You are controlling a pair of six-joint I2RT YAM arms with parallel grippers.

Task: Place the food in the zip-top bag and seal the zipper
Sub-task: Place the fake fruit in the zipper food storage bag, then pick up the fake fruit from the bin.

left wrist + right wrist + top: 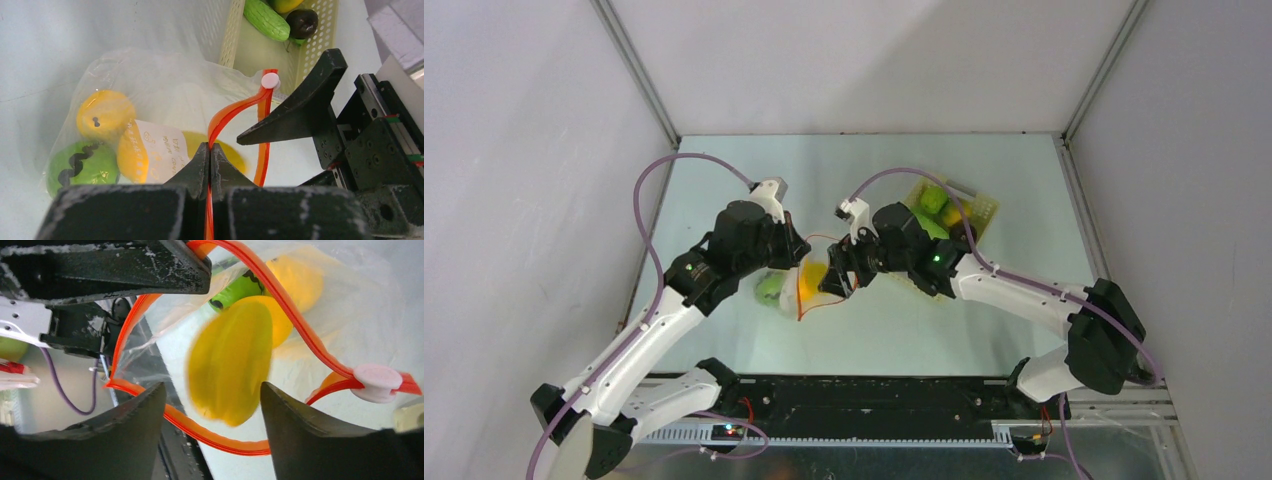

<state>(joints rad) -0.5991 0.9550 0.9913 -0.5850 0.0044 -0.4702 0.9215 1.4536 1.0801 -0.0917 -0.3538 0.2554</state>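
The clear zip-top bag [165,95] lies between the two arms, its mouth held open. My left gripper [210,148] is shut on the red-orange zipper [227,112] strip at the bag's mouth; a white slider [270,80] sits on the strip. Inside the bag are yellow food [105,112], green food [82,165] and orange food [132,155] beside the white label [160,150]. My right gripper [212,386] is open at the mouth. A blurred yellow fruit [232,365] is just beyond its fingertips, inside the zipper [300,325] loop. In the top view both grippers, left [802,262] and right [839,280], meet over the bag [809,290].
The pale yellow lattice basket [979,210] stands at the back right, behind the right wrist, with green food [932,200] in it. In the left wrist view the basket [227,35] holds a green cucumber [266,20] and a dark purple piece [302,22].
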